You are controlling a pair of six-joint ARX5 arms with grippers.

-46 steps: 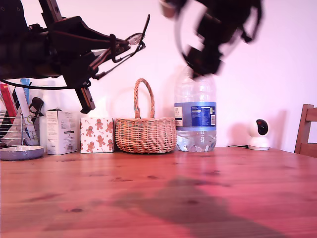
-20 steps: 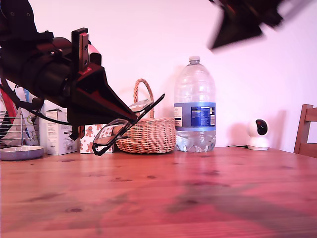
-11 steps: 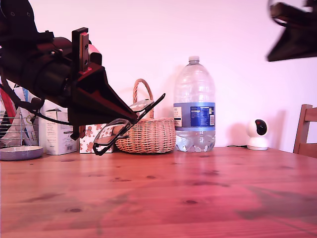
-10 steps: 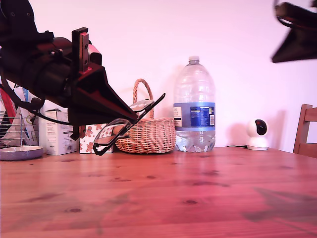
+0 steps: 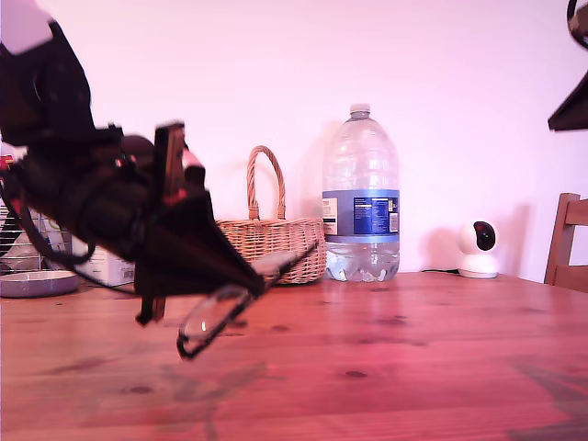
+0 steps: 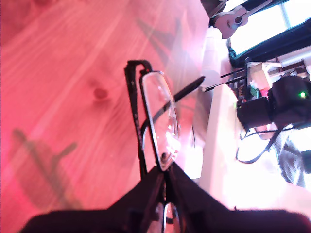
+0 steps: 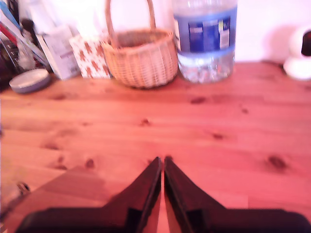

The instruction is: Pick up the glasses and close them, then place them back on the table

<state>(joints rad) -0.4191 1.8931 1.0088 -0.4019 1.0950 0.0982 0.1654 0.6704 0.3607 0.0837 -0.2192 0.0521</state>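
– What's my first gripper (image 5: 241,285) holding?
– It pinches the folded, thin wire-framed glasses (image 5: 220,310) above the grainy wooden table (image 5: 386,358); their long axis slants down toward the exterior view's left.
– And my second gripper (image 7: 162,165)?
– Jaws together, holding nothing.

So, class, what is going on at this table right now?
My first gripper pinches the glasses by the frame and holds them low above the table, toward the exterior view's left. In the exterior view one temple arm juts out toward the wicker basket. My second gripper is shut on nothing, high at that view's upper right, looking down on the basket and water bottle.
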